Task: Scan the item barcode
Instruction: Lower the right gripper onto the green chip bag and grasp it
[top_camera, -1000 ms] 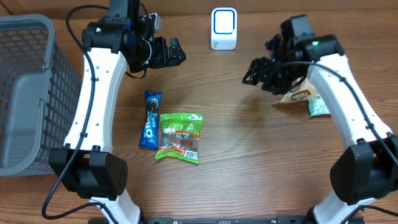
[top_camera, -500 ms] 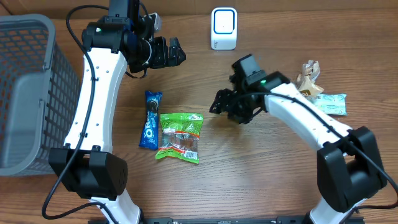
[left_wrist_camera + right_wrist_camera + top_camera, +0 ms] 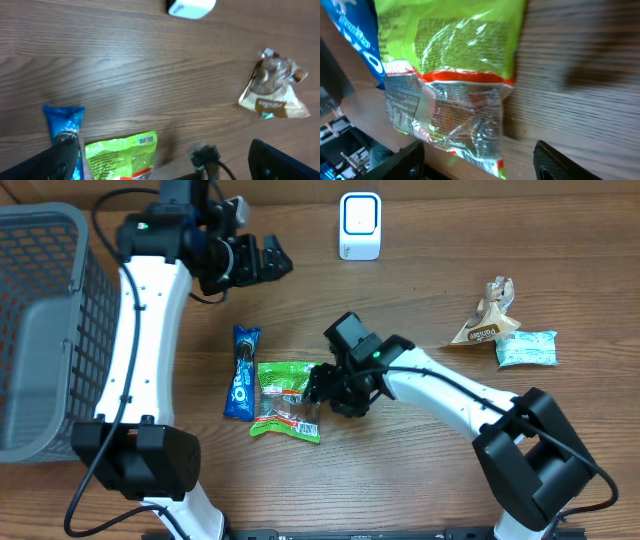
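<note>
Wood-grain table (image 3: 400, 480) seen from above, grey mesh basket (image 3: 40, 330) on the far left edge, white scanner (image 3: 360, 225) standing at the back centre. Green packet (image 3: 288, 402) lies flat near the middle of the table, left of centre, with a blue Oreo pack (image 3: 241, 372) just beside it on its left, edges close or touching – cannot tell which. Brown bag (image 3: 487, 315) and mint packet (image 3: 527, 348) sit together on the right side, well apart from the green packet. Left gripper (image 3: 268, 260) is raised near the back, left of the scanner, jaws spread wide with nothing between them; its wrist view looks down on the Oreo pack, the top of the green packet, the brown bag and the scanner's lower edge. Right arm reaches across from the right, and the right gripper (image 3: 322, 392) is low over the right edge of the green packet. Right wrist view: both dark fingers (image 3: 402, 162) show at the bottom corners, set apart, with the clear lower half of the packet between them – the packet still lies flat on the wood and is not pinched. Printed label text shows on the packet's left side in that view, too blurred to read. Scanner and green packet are well apart.
</note>
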Motion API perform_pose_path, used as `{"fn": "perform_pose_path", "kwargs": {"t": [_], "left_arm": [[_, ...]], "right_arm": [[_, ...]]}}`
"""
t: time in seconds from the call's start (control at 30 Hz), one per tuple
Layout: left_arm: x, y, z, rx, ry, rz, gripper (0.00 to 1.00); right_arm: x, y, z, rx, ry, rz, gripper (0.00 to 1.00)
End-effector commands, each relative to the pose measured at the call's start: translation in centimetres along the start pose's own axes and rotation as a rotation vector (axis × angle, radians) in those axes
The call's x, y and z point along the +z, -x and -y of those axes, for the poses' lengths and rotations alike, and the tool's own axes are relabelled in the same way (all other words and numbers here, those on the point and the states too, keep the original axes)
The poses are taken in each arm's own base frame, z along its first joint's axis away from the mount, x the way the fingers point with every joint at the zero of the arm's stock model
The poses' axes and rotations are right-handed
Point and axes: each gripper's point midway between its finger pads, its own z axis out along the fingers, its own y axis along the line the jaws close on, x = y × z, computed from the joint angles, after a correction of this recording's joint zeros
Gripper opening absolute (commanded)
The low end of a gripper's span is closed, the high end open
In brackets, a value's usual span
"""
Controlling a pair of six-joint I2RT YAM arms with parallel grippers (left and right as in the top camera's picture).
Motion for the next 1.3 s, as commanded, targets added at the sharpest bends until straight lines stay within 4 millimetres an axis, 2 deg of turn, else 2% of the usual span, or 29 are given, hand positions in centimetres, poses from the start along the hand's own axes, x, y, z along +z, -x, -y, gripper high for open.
{"fn": "perform_pose_path", "kwargs": {"t": [0.0,0.13,0.23,0.33,0.37,0.4,0.47,0.5,0.63,0.67,0.8,0.9,1.0,1.07,1.1,1.13,1.17,1.23,1.27], "left_arm": [[-2.0,1.1,-1.4,-0.091,-0.041,0.032,1.0],[-2.7,1.1,-3.2,-0.172,-0.023,0.033,1.0],[-2.8,1.2,-3.6,-0.179,-0.013,0.035,1.0],[-2.8,1.1,-3.6,-0.178,-0.014,0.035,1.0],[-2.8,1.1,-3.5,-0.177,-0.015,0.035,1.0],[-2.8,1.2,-3.5,-0.176,-0.015,0.035,1.0],[-2.7,1.2,-3.4,-0.174,-0.015,0.036,1.0],[-2.7,1.2,-3.4,-0.174,-0.014,0.036,1.0],[-2.7,1.2,-3.6,-0.173,-0.008,0.037,1.0],[-2.7,1.2,-3.6,-0.173,-0.008,0.037,1.0],[-2.7,1.2,-3.6,-0.174,-0.008,0.037,1.0],[-2.7,1.2,-3.6,-0.173,-0.008,0.037,1.0],[-2.7,1.2,-3.6,-0.174,-0.008,0.037,1.0],[-2.7,1.2,-3.6,-0.173,-0.008,0.037,1.0],[-2.7,1.2,-3.6,-0.173,-0.008,0.037,1.0],[-2.7,1.2,-3.6,-0.174,-0.008,0.037,1.0],[-2.7,1.2,-3.6,-0.174,-0.008,0.037,1.0],[-2.7,1.2,-3.6,-0.173,-0.008,0.037,1.0],[-2.7,1.2,-3.6,-0.174,-0.008,0.037,1.0]], "right_arm": [[1.9,-1.7,0.0,0.034,0.011,-0.022,0.7],[3.2,-2.3,-0.1,0.026,0.016,-0.032,0.69],[3.8,-2.1,0.0,0.036,0.022,-0.04,0.61],[4.8,-2.2,-0.3,0.03,0.052,-0.069,0.47],[4.8,-2.0,-0.1,0.037,0.054,-0.073,0.37],[4.7,-1.8,-0.1,0.033,0.057,-0.072,0.32],[4.3,-1.2,0.0,0.037,0.069,-0.068,0.12],[4.1,-1.0,0.0,0.036,0.073,-0.063,0.09],[1.7,2.8,1.0,0.076,0.089,0.039,0.07],[0.6,4.5,1.7,0.107,0.09,0.086,0.04],[-1.0,7.8,4.6,0.263,0.036,0.206,0.04],[-1.1,8.2,5.5,0.353,0.004,0.239,0.04],[-1.1,7.2,5.2,0.321,-0.008,0.213,0.04],[-1.8,6.9,4.9,0.272,-0.009,0.212,0.04],[-2.6,6.7,4.3,0.197,-0.001,0.217,0.04],[-3.6,6.2,2.8,0.01,0.036,0.208,0.1],[-4.1,5.8,2.3,-0.061,0.05,0.203,0.12],[-6.0,4.7,1.2,-0.263,0.06,0.209,0.54],[-6.6,4.5,1.0,-0.323,0.059,0.217,0.68]]}}
